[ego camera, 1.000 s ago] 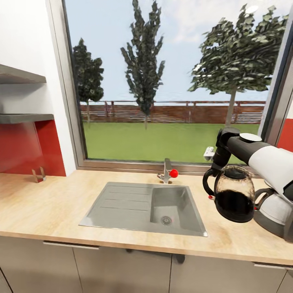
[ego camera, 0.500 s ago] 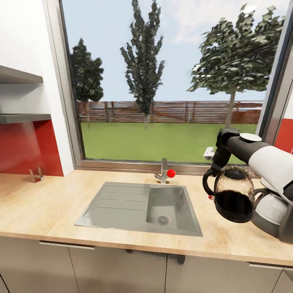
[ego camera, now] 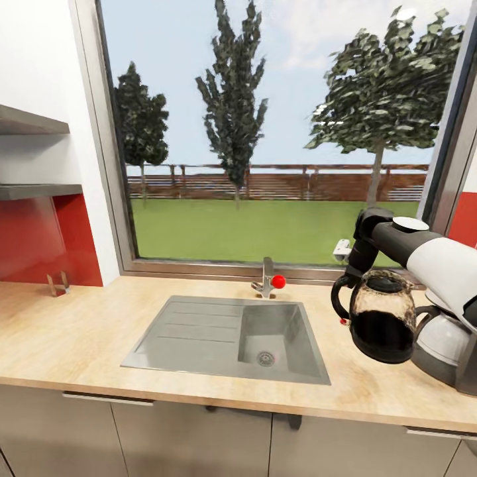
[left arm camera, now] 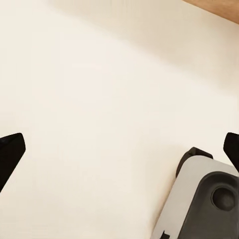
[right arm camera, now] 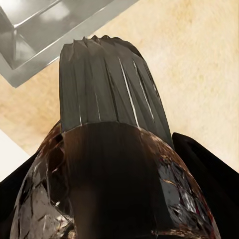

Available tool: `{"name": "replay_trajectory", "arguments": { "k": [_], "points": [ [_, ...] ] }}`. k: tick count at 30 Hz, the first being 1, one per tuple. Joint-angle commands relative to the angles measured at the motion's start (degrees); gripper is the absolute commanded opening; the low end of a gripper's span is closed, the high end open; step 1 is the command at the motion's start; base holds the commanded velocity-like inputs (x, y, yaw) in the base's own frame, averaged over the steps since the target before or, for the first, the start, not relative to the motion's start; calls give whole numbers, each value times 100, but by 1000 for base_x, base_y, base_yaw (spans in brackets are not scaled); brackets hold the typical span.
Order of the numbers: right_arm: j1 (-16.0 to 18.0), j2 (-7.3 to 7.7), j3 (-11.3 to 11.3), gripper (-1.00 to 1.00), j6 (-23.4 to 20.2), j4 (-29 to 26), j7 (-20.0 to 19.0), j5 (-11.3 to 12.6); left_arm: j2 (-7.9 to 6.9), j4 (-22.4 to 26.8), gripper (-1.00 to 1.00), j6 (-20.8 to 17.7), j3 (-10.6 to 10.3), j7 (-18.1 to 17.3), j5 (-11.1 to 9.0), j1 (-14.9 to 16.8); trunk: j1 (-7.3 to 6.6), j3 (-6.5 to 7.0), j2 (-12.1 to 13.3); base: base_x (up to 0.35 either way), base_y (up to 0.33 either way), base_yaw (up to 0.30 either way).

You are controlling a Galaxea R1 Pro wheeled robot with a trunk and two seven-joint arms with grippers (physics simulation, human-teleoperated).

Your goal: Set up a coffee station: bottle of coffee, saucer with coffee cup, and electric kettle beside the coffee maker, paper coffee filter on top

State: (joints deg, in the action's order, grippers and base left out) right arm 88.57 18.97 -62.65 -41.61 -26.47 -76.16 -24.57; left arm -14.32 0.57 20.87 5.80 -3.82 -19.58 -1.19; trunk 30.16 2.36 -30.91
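Kettle point(ego camera: 381, 318) hangs gripped by right end effector point(ego camera: 363, 262); left fingers point(left arm camera: 11, 154) spread wide.

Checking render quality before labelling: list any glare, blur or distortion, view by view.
Head view: sharp and evenly lit; the electric kettle casts a soft shadow on the kitchen countertop. Left wrist view: washed-out pale surface, no detail. Right wrist view: kettle so close it looms, stretched, with streaky highlights; sink rim shows glare.
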Motion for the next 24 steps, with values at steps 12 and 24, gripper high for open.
{"name": "replay_trajectory", "arguments": {
  "k": [12,24],
  "points": [
    [2,21,-11,-100,-5,-16,-11,-22,0,5,100,-4,44,-40,-21,-5,266,-216,-485,0,0,0],
    [2,20,-3,-100,47,-11,22,-13,0,5,100,-4,44,-40,-20,-4,529,-431,-966,0,0,0]
  ]
}}
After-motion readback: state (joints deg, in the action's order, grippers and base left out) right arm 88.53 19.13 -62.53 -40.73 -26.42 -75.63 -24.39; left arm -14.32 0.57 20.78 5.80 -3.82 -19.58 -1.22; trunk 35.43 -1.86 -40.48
